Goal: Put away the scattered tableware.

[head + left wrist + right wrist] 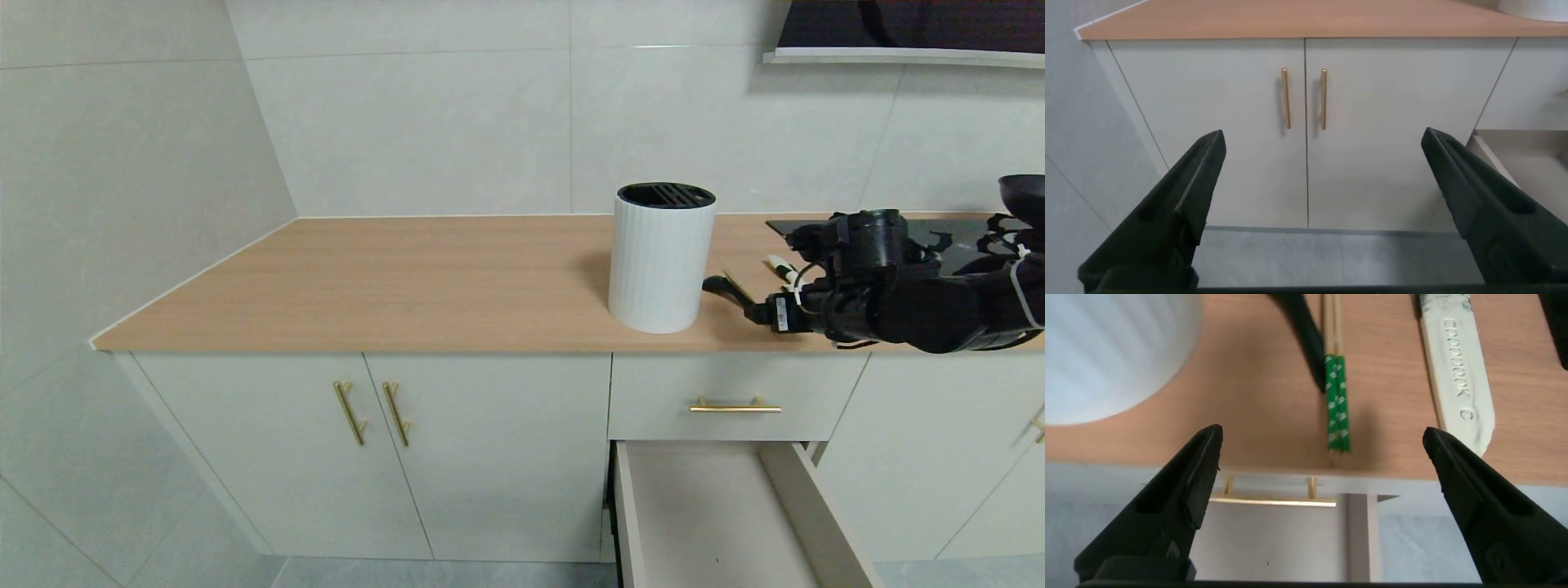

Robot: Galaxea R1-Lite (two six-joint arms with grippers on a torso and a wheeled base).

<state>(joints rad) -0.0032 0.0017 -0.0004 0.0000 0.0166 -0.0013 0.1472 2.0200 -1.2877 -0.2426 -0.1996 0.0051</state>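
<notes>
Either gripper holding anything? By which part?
Nothing held. The right gripper is open, short of the green-tipped wooden chopsticks on the wooden counter; the left gripper is open too.

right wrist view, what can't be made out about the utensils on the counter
Chopsticks: far ends cut off by the frame edge.
Black utensil: far end cut off, so type unclear.
White handle: its other end cut off likewise.
White holder: head view, slotted top hides any contents.

Glossy black right arm (939,314) carries a cylindrical wrist housing (873,233), black cables (1002,237), white ties (1017,282) and a white label (780,312); left gripper (1322,135) and right gripper (1320,433) bear black wedge-shaped fingers (1167,506).
</notes>
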